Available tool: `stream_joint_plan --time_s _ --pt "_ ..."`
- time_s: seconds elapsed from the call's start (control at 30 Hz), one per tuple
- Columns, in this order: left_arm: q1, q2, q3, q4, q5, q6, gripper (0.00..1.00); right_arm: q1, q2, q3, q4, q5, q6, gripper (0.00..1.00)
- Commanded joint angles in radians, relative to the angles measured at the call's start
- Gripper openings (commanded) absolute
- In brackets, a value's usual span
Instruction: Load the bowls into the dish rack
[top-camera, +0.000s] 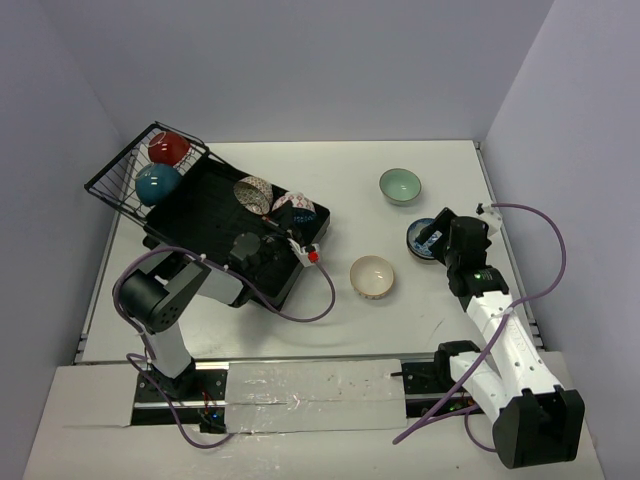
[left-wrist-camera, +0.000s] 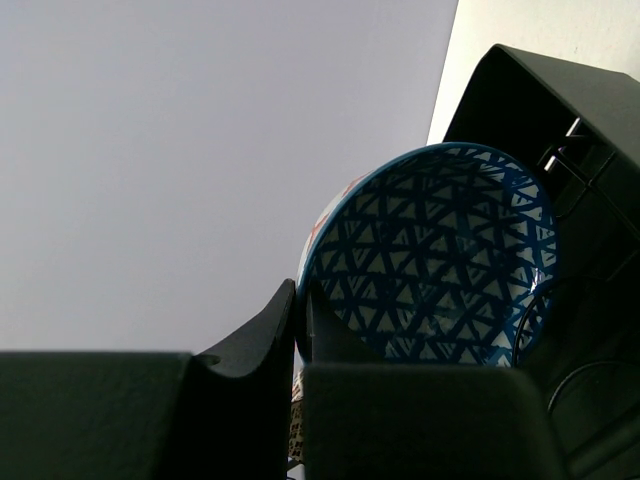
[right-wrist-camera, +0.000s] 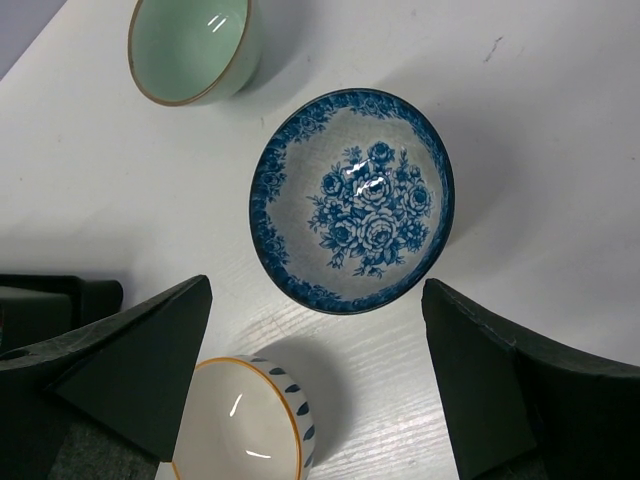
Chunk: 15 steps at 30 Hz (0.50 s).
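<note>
The black dish rack (top-camera: 205, 215) lies at the left, and its wire basket holds a red bowl (top-camera: 170, 147) and a teal bowl (top-camera: 158, 184). A brown patterned bowl (top-camera: 254, 192) stands on edge on the tray. My left gripper (top-camera: 298, 224) is shut on the rim of a blue lattice-patterned bowl (left-wrist-camera: 440, 260), held tilted over the rack's right end (left-wrist-camera: 560, 100). My right gripper (right-wrist-camera: 315, 290) is open above a blue-and-white flowered bowl (right-wrist-camera: 352, 200) on the table. A mint green bowl (right-wrist-camera: 190, 45) and a cream bowl (right-wrist-camera: 245, 425) stand beside it.
In the top view the mint bowl (top-camera: 400, 185) is at the far right, the cream bowl (top-camera: 372, 277) is mid-table, and the flowered bowl (top-camera: 415, 240) is under the right gripper (top-camera: 432, 238). Walls enclose the white table on three sides. Purple cables trail from both arms.
</note>
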Motion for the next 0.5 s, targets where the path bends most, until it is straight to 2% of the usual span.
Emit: stream_joint_plan --time_s 0.0,0.1,0.3,0.47 --pt "-0.008 -0.045 0.006 0.103 0.024 0.022 0.1 0.006 -0.021 -0.015 0.05 0.006 -0.012 0.93" --pt "-0.009 -0.059 0.006 0.081 0.024 0.026 0.2 0.007 -0.024 -0.022 0.053 0.001 -0.01 0.93" --pt "-0.019 -0.072 0.003 0.051 0.012 0.031 0.22 0.007 -0.035 -0.022 0.053 0.001 -0.01 0.94" --pt "-0.029 -0.094 -0.003 0.023 -0.013 0.014 0.33 0.007 -0.046 -0.025 0.053 0.001 -0.009 0.94"
